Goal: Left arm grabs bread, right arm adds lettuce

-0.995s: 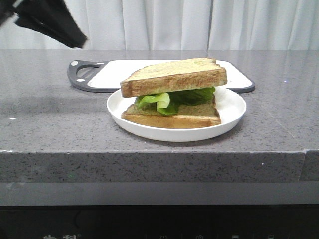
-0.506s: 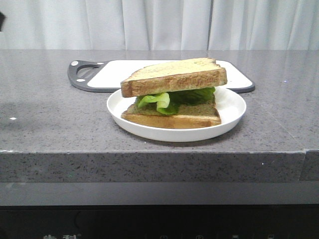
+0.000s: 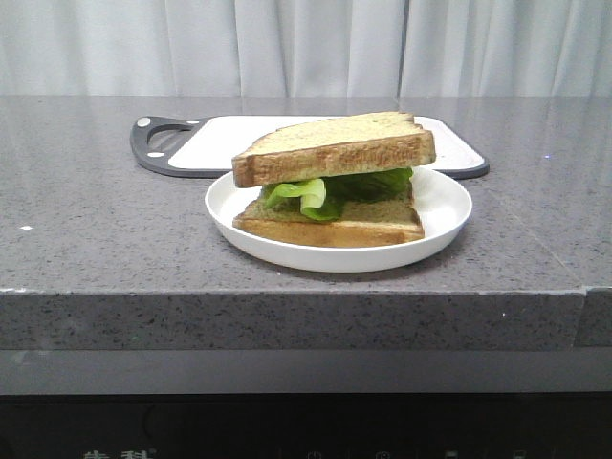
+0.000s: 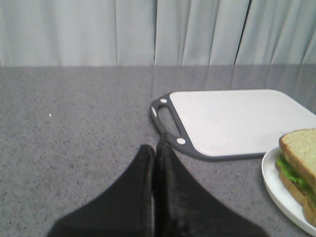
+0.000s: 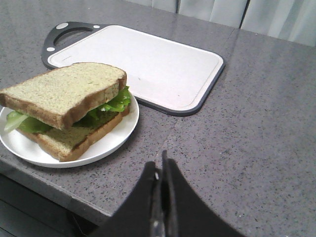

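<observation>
A white plate [image 3: 442, 222] is seen near the front edge of the grey speckled surface [image 3: 96, 239], roughly midway between its left and right edges, and an assembled stack is carried on it. The bread [image 3: 335, 145] is laid on top of the stack, tilted slightly so that its left side sits lower in the front view, with the lettuce [image 3: 311, 194] pressed beneath it and a thinner slice [image 3: 335, 225] at the bottom. Only the crinkled front fringe of the lettuce is shown; the rest is hidden between the two slices. A white cutting board [image 3: 215, 142] with a dark rim and handle is placed just behind the plate, towards the far edge, and its middle is hidden by the stack in the front view. Neither arm is caught in the front view. In the left wrist view the left end effector [image 4: 155, 153] is shown with its fingers pressed together and nothing between them, above bare surface near the board's handle, and the plate is cut off at the frame's edge. In the right wrist view the right end effector [image 5: 162, 165] is likewise closed and empty, held apart from the plate.
</observation>
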`<act>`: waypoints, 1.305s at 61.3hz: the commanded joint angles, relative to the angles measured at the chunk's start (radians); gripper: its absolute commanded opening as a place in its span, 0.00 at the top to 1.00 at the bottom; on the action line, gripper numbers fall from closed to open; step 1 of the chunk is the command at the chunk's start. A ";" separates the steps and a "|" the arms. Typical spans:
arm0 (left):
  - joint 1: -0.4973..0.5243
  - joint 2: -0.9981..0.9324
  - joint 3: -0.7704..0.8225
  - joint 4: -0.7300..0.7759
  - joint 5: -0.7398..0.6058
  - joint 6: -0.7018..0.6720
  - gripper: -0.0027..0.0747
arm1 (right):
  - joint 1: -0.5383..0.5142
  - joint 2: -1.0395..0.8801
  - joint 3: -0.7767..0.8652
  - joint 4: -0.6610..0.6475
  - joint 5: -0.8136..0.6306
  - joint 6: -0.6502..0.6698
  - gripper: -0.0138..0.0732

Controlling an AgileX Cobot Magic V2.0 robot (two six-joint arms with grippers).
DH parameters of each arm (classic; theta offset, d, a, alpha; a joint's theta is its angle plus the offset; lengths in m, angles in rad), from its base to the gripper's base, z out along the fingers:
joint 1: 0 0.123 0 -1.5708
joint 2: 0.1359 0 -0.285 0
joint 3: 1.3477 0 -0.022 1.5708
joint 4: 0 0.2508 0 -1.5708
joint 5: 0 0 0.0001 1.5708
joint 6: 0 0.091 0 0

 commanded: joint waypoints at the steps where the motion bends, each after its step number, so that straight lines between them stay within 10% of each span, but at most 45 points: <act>1: -0.001 -0.051 -0.005 -0.008 -0.114 -0.009 0.99 | -0.006 0.006 -0.024 0.001 -0.087 -0.004 0.90; 55: -0.001 -0.069 0.008 -0.008 -0.112 -0.009 0.99 | -0.006 0.006 -0.024 0.002 -0.090 -0.004 0.90; 69: -0.001 -0.107 0.030 0.332 -0.115 -0.199 0.99 | -0.006 0.006 -0.024 0.002 -0.090 -0.004 0.90; 80: 0.048 -0.240 0.146 0.307 -0.113 -0.202 0.99 | -0.006 0.006 -0.024 0.002 -0.090 -0.004 0.90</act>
